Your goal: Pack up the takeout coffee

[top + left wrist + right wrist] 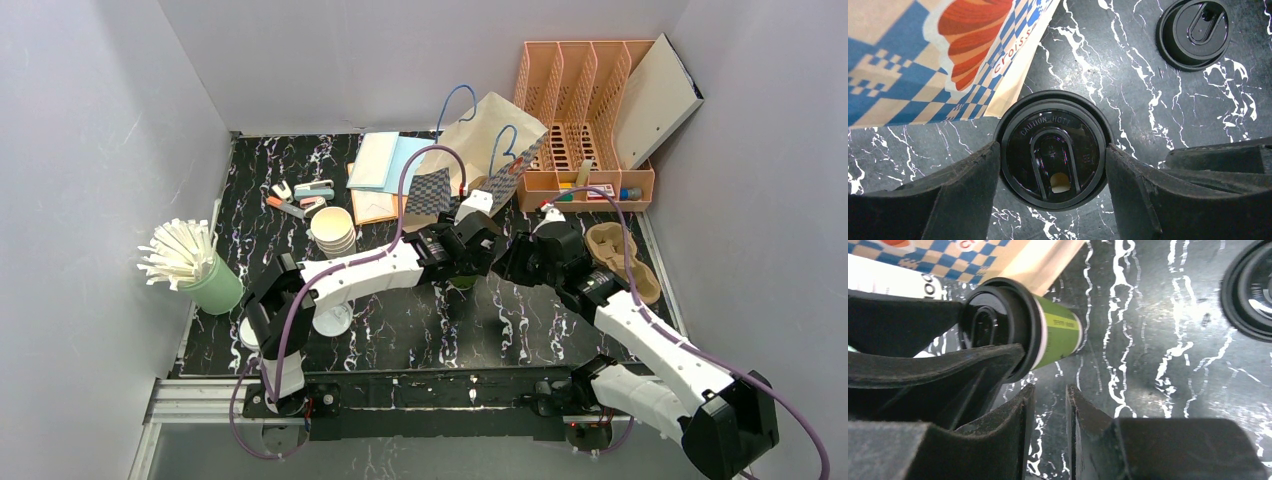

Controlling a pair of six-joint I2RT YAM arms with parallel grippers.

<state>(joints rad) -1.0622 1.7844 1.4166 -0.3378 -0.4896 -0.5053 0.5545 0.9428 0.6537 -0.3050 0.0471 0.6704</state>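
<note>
The takeout coffee [1058, 335] is a green paper cup with a black lid [1053, 155] marked "caution hot". It stands upright on the marble table, just in front of the paper bag [923, 55]. My left gripper [1052, 165] comes down over it, and its two fingers press the lid's rim from either side. In the top view only a sliver of the green cup [463, 282] shows under the left gripper [465, 265]. My right gripper [1048, 390] hovers low just right of the cup. Its jaws stand a narrow gap apart with only bare table between them.
A spare black lid [1194, 31] lies on the table right of the cup. The brown bag [490, 145] stands behind it, and a pulp cup carrier [622, 258] lies at the right. Stacked cream cups [333, 230], a straw holder [205, 275] and a peach organizer [590, 110] stand around.
</note>
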